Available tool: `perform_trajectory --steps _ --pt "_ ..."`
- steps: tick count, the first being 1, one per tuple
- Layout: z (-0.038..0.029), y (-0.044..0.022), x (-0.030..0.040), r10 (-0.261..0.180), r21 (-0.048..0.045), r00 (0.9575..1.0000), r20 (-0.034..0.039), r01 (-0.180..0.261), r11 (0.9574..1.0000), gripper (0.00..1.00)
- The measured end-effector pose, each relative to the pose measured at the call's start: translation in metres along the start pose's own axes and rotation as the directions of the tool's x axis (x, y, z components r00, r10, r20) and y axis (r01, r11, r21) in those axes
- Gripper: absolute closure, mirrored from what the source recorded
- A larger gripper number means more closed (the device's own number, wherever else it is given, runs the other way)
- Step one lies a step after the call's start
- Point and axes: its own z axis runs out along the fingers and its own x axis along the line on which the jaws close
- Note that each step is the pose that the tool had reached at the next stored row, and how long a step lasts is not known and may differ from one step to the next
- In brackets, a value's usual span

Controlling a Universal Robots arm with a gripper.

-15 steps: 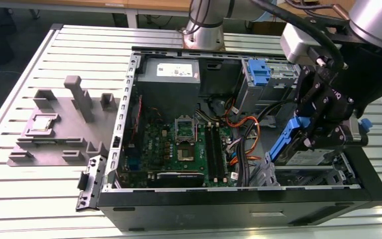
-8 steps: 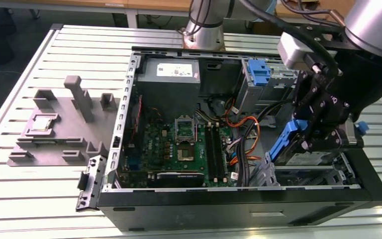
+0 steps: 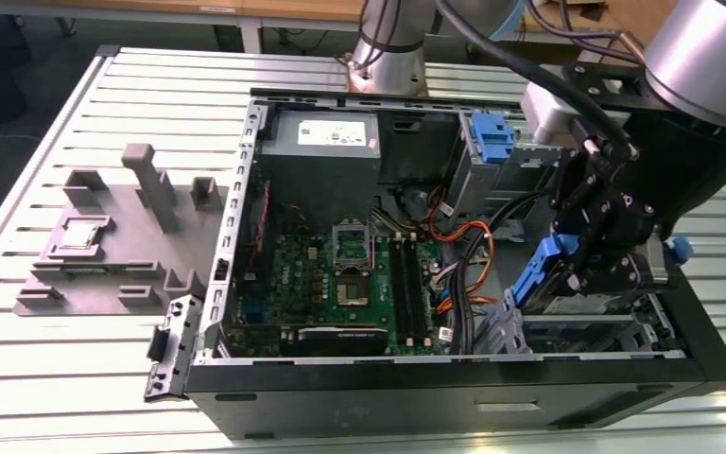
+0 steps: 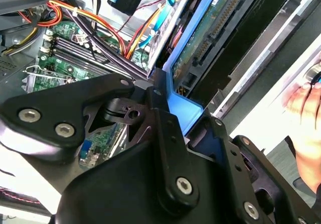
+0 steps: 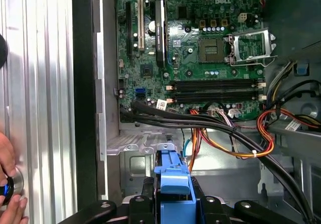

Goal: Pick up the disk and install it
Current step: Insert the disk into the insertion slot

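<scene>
The end effector (image 5: 172,184) is closed on the disk (image 4: 213,30). Its black fingers (image 4: 160,118) pinch the blue rail at the disk's end, and no gap shows between them and the plastic in either wrist view. The pickup, then, looks done.

The disk hangs on edge inside the open computer case (image 3: 464,388). It is low in the corner on the exterior view's right, at the metal drive cage (image 3: 590,326). In the second wrist view its green circuit side and connector strip face the camera. I cannot tell whether it has entered a slot. Since it is in the grip and stands above the cage, I judge it not yet seated, so the installing is only part done.

Just past the disk, orange and black cables (image 5: 235,143) loop across the case floor. Beyond them lies the motherboard (image 5: 200,48) with its empty processor socket. Further back sit a blue bracket (image 3: 492,137) and the grey power supply (image 3: 325,137).

Outside the case, a person's hand (image 5: 9,194) is over the slatted desk (image 3: 35,378). A grey moulded tray (image 3: 111,236) lies well apart on the exterior view's left.
</scene>
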Motion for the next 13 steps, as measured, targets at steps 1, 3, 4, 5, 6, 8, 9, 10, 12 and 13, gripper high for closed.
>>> perform_trajectory --steps 1,3,4,5,6,8,9,10,12,13 --pt "0.0010 0.0000 0.0000 0.000 0.0000 1.0000 0.0000 0.000 1.0000 0.63" --pt "0.0030 -0.0001 0.0000 0.000 0.0000 1.0000 0.0000 0.000 1.0000 0.63" --pt "0.0040 -0.0001 -0.0001 0.000 0.0000 1.0000 0.0001 0.000 1.0000 0.63" --pt "0.0050 -0.0001 -0.0001 0.000 0.0000 1.0000 0.0001 0.000 1.0000 0.63" --pt "0.0060 -0.0001 -0.0001 0.000 0.0000 1.0000 0.0002 0.000 1.0000 0.63" --pt "0.0078 -0.0002 -0.0001 0.000 0.0000 1.0000 0.0000 0.000 1.0000 0.63" --pt "0.0086 -0.0002 -0.0001 0.000 0.0000 1.0000 0.0000 0.000 1.0000 0.63" --pt "0.0095 -0.0002 -0.0001 0.000 0.0000 1.0000 0.0000 0.000 1.0000 0.63" --pt "0.0112 -0.0003 -0.0002 0.000 0.0000 1.0000 0.0000 0.000 1.0000 0.63" --pt "0.0121 -0.0003 -0.0002 0.000 0.0000 1.0000 0.0001 0.000 1.0000 0.63"
